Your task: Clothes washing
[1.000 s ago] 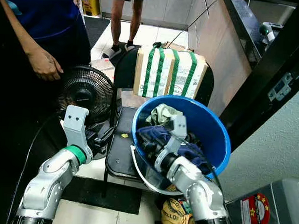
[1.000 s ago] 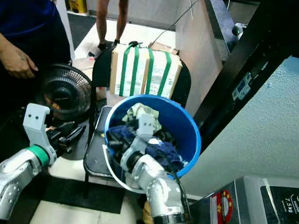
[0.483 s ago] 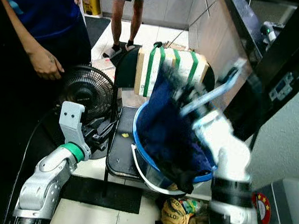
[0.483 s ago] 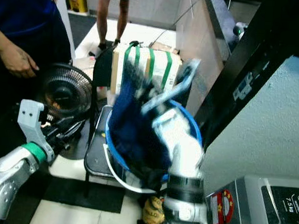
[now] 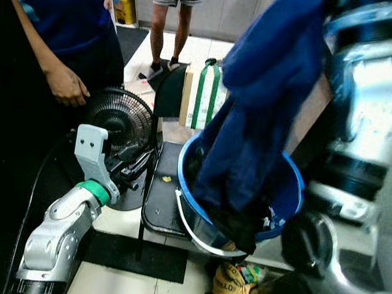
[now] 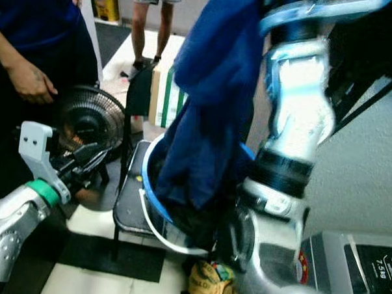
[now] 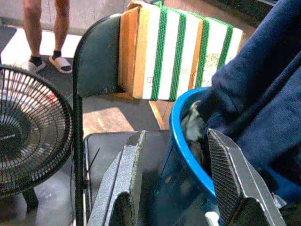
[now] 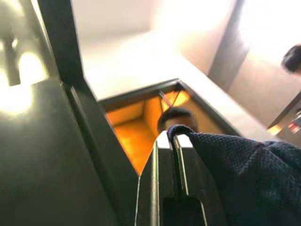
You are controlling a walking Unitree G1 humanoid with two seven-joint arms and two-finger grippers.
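My right arm (image 5: 364, 96) is raised high, close to the camera. In the right wrist view my right gripper (image 8: 175, 141) is shut on a fold of a dark blue garment (image 5: 263, 104). The garment hangs down, its lower end still inside the blue bucket (image 5: 292, 184). More clothes (image 7: 192, 125) lie in the bucket, which stands on a black chair (image 5: 158, 197). My left gripper (image 7: 176, 160) stands open to the left of the chair, short of the seat and the bucket, with nothing between its fingers.
A black floor fan (image 5: 122, 118) stands left of the chair. A cardboard box with green straps (image 5: 201, 95) sits behind it. One person (image 5: 64, 43) stands close at the left, another's legs (image 5: 168, 28) farther back. A washing machine (image 6: 366, 265) is at the lower right.
My right arm has swung up from inside the bucket, pulling the dark blue garment out and high above it. The left arm has barely shifted.
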